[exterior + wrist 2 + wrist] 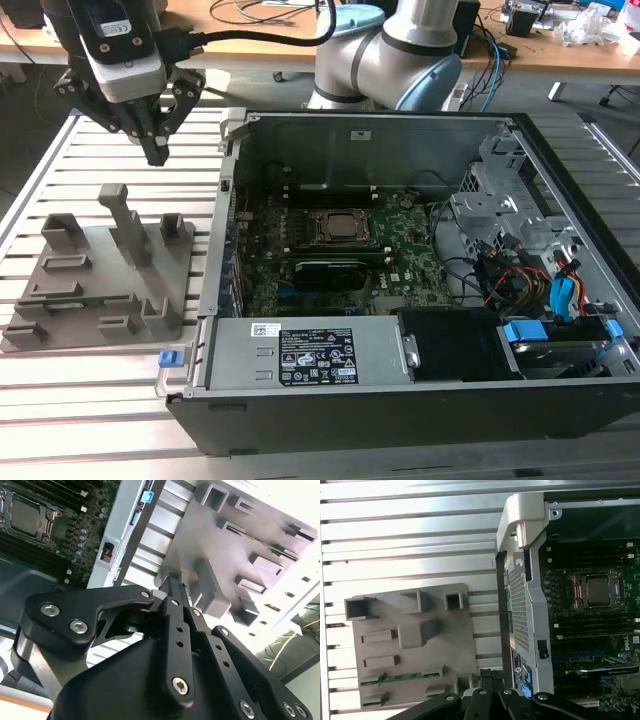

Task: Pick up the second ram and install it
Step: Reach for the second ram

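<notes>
Slatted metal tabletop [90, 400] carries a grey holder block [95, 285] at the exterior view's left, with the second ram [402, 677] seated in one of its slots. Picking it cleanly likely wants a grip centred along its length, square to its flat faces. It shows as a thin green strip, edge up. Above the block hovers the gripper [157, 150], fingertips pressed together on nothing. Rightward sits the open computer case [380, 125].
</notes>
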### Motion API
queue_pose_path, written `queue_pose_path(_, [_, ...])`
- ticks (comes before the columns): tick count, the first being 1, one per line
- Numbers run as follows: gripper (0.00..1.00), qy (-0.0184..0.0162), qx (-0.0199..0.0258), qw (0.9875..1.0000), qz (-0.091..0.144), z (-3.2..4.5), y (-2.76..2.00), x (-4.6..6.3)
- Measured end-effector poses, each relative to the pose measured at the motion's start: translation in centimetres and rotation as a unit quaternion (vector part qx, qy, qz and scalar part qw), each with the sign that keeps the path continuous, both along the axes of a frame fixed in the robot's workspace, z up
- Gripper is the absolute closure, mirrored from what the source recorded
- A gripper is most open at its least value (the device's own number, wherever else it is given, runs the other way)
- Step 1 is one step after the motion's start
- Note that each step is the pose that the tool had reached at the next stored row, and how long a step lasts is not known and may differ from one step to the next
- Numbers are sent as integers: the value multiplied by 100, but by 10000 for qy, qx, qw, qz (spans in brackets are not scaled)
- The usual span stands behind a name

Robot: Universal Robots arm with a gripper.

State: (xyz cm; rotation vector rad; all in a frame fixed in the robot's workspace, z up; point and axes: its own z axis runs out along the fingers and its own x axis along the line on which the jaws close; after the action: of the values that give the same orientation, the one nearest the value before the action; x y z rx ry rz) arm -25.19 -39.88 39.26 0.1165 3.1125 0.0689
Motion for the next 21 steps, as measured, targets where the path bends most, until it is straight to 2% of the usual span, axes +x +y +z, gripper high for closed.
queue_pose_path(6, [89, 0, 0, 10000, 0, -2, 0, -202])
queue_pose_path(10, [89, 0, 0, 10000, 0, -3, 0, -390])
queue_pose_path(12, [89, 0, 0, 10000, 1, -4, 0, -443])
queue_pose_path(14, [89, 0, 0, 10000, 1, -6, 0, -554])
queue_pose_path(18, [89, 0, 0, 10000, 2, -8, 0, -662])
queue_pose_path(19, [89, 0, 0, 10000, 2, -9, 0, -749])
queue_pose_path(21, [89, 0, 0, 10000, 1, -11, 0, -825])
